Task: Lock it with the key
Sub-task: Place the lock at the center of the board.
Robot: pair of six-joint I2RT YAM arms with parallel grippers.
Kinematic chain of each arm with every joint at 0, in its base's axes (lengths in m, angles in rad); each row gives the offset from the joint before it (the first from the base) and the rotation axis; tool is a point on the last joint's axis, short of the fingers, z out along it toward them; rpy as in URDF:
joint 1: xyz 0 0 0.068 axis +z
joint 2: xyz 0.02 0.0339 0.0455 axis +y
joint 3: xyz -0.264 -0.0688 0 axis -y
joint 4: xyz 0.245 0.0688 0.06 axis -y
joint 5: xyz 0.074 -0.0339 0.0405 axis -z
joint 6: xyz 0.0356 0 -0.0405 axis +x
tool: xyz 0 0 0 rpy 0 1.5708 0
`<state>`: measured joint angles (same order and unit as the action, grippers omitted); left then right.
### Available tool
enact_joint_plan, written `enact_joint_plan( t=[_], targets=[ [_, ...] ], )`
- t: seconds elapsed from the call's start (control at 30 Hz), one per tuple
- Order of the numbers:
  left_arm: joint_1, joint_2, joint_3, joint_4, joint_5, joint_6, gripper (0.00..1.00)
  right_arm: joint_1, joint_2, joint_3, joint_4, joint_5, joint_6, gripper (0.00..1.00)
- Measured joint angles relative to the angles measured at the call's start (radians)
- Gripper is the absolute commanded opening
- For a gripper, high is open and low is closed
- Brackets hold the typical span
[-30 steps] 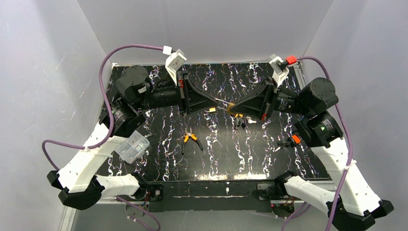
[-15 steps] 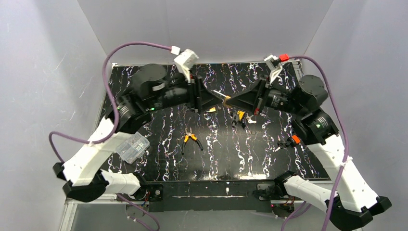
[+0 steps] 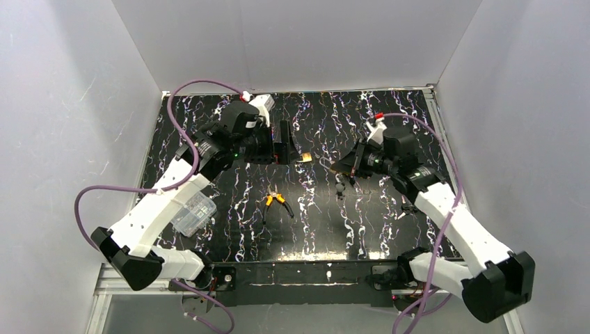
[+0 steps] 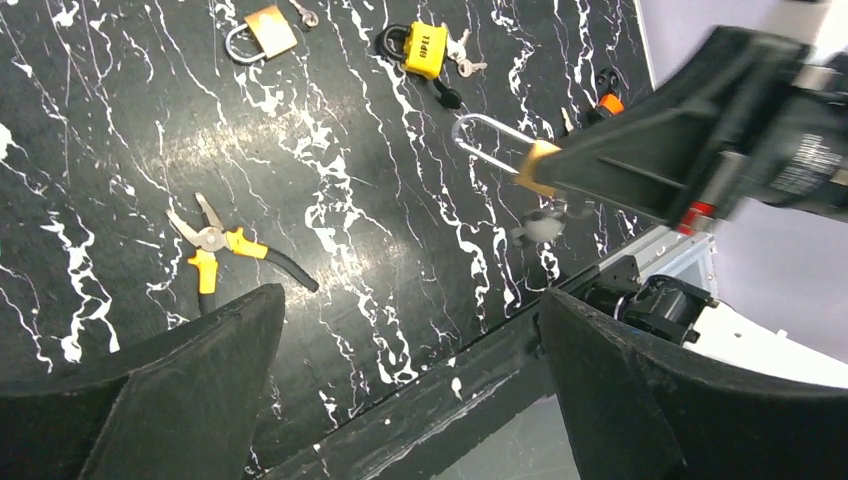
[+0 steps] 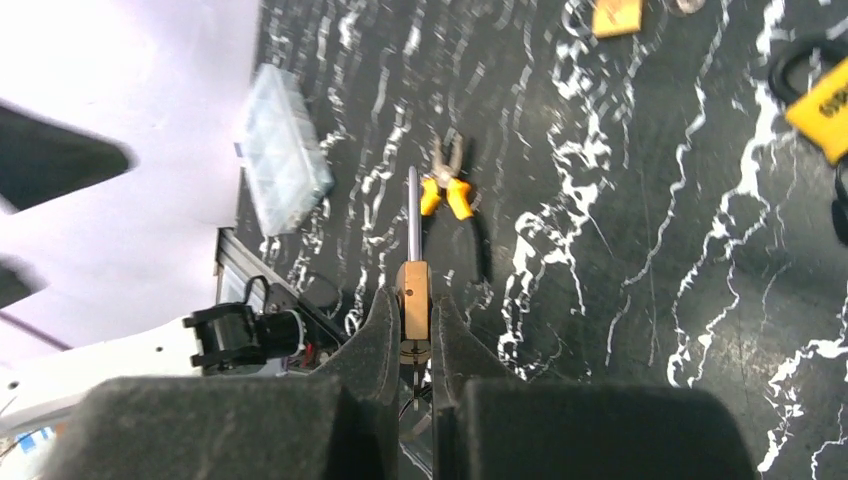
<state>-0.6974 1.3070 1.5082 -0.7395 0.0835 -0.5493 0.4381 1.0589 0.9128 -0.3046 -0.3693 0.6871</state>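
Observation:
My right gripper (image 5: 413,295) is shut on a brass padlock (image 5: 413,300), whose long steel shackle (image 5: 412,215) points away from the wrist. A key (image 5: 413,358) sticks out of the lock's underside, between the fingers. In the left wrist view the same padlock (image 4: 535,165) juts from the right gripper above the table, with the key (image 4: 540,225) a blur beneath it. My left gripper (image 4: 410,300) is open and holds nothing. In the top view, the left gripper (image 3: 284,142) is a short way left of the right gripper (image 3: 339,163).
On the black marbled table (image 3: 229,229) lie orange-handled pliers (image 3: 277,202), a small brass padlock (image 4: 265,32), a yellow padlock with keys (image 4: 425,50) and a small black and orange object (image 3: 412,205). A clear plastic box (image 3: 191,212) sits at the left edge.
The left gripper has opened, let go at the padlock and drawn back to the left. The right arm has lowered and pulled in, still holding the padlock.

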Motion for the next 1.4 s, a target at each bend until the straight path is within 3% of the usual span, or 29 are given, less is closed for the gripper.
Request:
enact_joint_plan(
  t=[0.37,0.67,0.7,0.93,1.0,1.2,1.4],
  targets=[
    [0.002,-0.038,-0.115,0.037,0.043,-0.029,0.98,0.008,0.324,-0.077,0.159,-0.023,0.102,0.01],
    [0.002,-0.06,-0.163,0.058,0.092,-0.037,0.98,0.072,0.493,-0.078,0.295,-0.031,0.17,0.01],
    [0.002,-0.063,-0.165,0.059,0.096,-0.037,0.98,0.078,0.511,-0.078,0.307,-0.033,0.174,0.05],
    [0.002,-0.092,-0.187,0.06,0.117,-0.033,0.98,0.093,0.585,-0.078,0.328,-0.032,0.199,0.58],
    [0.003,-0.099,-0.189,0.06,0.12,-0.029,0.98,0.094,0.582,-0.077,0.325,-0.023,0.198,0.68],
    [0.008,-0.122,-0.192,0.058,0.132,-0.019,0.98,0.094,0.518,-0.053,0.18,0.064,0.174,0.73],
    [0.009,-0.133,-0.191,0.058,0.147,-0.008,0.98,0.086,0.344,0.007,-0.04,0.242,0.162,0.73]
  ],
)
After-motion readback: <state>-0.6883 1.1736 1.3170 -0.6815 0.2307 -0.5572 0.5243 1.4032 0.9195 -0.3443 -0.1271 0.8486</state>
